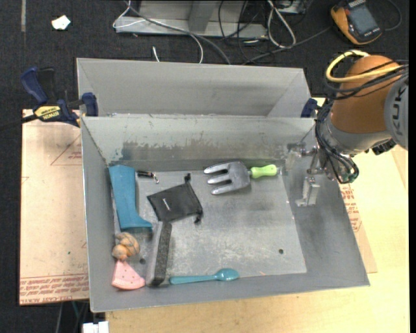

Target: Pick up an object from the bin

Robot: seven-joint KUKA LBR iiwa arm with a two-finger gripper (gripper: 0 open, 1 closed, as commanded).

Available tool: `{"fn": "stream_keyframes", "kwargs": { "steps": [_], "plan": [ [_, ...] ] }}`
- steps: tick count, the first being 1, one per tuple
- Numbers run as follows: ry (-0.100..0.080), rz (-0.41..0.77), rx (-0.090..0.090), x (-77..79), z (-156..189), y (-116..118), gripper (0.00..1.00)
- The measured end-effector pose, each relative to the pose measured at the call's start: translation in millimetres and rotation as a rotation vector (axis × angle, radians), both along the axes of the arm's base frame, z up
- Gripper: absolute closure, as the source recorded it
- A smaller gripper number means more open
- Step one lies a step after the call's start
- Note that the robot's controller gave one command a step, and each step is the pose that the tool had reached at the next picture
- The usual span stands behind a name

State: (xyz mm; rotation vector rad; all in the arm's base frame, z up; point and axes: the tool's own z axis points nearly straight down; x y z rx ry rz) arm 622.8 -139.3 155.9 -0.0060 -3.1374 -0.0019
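One gripper (311, 185) hovering by the bin's (195, 84) right wall.
Fork (227, 177) lying left of it; I cannot tell its grip.

Robotics lab, by the look of it. An orange-covered robot arm (361, 97) is hanging in at 3 o'clock over a grey metal bin (195, 84), which is sitting on cardboard and a light wooden tabletop. Black cables (260, 29) are trailing at 12 o'clock. An orange-and-black handheld unit (356, 19) is lying at 1 o'clock.

Black cables (223, 23), orange handheld device (356, 19)
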Motion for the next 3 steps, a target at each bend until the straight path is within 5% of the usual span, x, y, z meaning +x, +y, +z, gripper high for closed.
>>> {"fn": "stream_keyframes", "kwargs": {
  "steps": [1,2,3],
  "plan": [
    [-0.007,0.003,-0.001,1.3,5,1,0.00],
    [-0.011,-0.016,0.000,32.8,-42,41,0.00],
    [-0.008,-0.052,0.000,36.4,-62,54,0.00]
  ]
}}
